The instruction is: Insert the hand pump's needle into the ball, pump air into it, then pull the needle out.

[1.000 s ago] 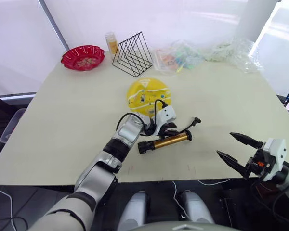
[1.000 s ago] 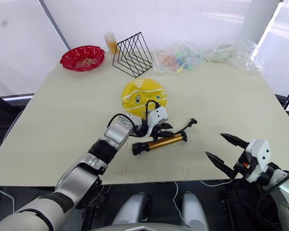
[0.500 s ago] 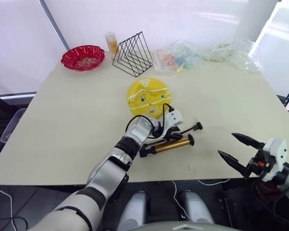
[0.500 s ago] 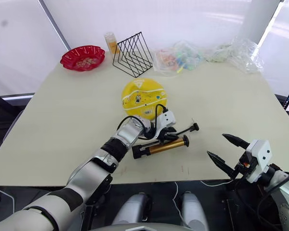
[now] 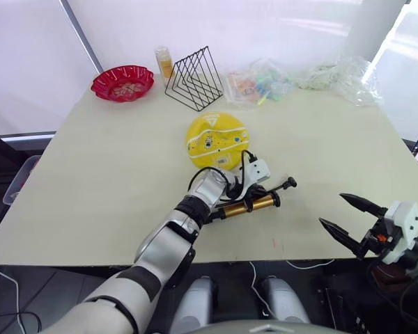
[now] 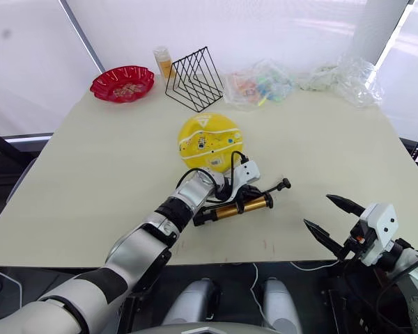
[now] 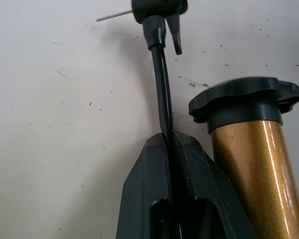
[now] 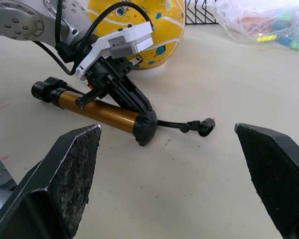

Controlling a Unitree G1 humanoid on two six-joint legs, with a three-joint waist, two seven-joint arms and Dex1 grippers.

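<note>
Two claws matter here, and your left claw (image 7: 170, 144) is the one at work: it is clenched on the thin black hose (image 7: 161, 74), with the needle (image 7: 114, 15) ahead of its tips, lying on the surface (image 5: 111, 160). The hand pump (image 5: 248, 206) lies just beside that claw, its long axis running across toward your right. The ball (image 5: 216, 140) sits just behind the left claw, so the needle must swing back toward it. Your right claw (image 6: 334, 218) hangs released, well apart. Nothing blocks the way; the wire rack (image 5: 192, 78) stands farther back.
</note>
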